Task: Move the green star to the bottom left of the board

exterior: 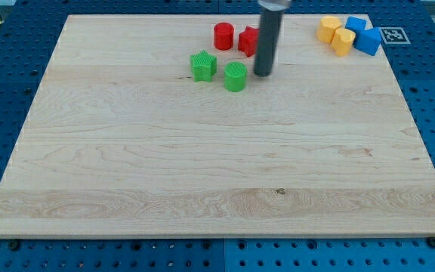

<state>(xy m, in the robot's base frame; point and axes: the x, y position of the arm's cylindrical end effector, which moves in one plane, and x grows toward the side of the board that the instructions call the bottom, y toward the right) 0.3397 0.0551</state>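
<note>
The green star (203, 66) lies near the view's top, left of centre, on the wooden board (202, 174). A green cylinder-like block (235, 76) sits just to its right and slightly lower. My tip (263, 74) is at the end of the dark rod, right of the green cylinder with a small gap, and well right of the green star. A red cylinder (223, 35) stands above the greens. A red block (248, 40) is partly hidden behind the rod.
At the view's top right, two yellow blocks (328, 29) (343, 41) and two blue blocks (356, 24) (368, 41) are clustered near the board's corner. A black-and-white marker tag (393, 35) lies beside them off the board.
</note>
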